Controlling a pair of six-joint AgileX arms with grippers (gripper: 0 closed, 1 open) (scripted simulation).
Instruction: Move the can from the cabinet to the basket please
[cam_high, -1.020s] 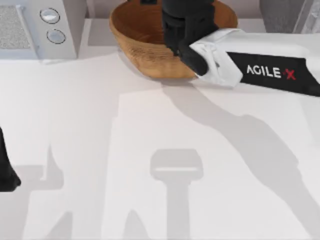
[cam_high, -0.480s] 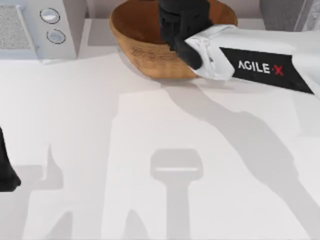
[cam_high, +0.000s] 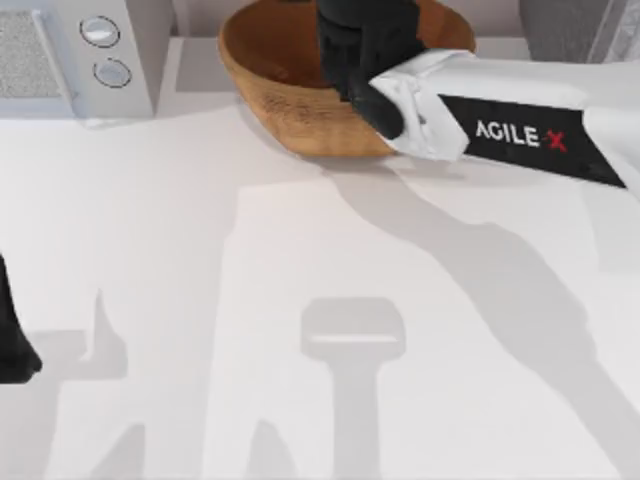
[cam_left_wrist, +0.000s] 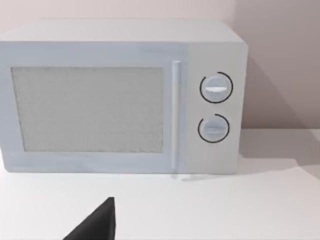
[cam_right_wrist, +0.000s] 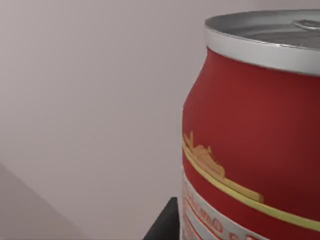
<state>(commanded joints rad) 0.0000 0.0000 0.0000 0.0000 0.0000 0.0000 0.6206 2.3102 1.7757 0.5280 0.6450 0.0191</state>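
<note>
Right gripper, at the top view's upper centre above the basket, seems clamped on the can, close in the right wrist view; I'd lower before releasing, so the can lands upright; left arm idles at left edge.

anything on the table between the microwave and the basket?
Nothing: in the top view only a bare strip of white table separates the microwave from the basket. The right gripper hangs over the basket.
</note>
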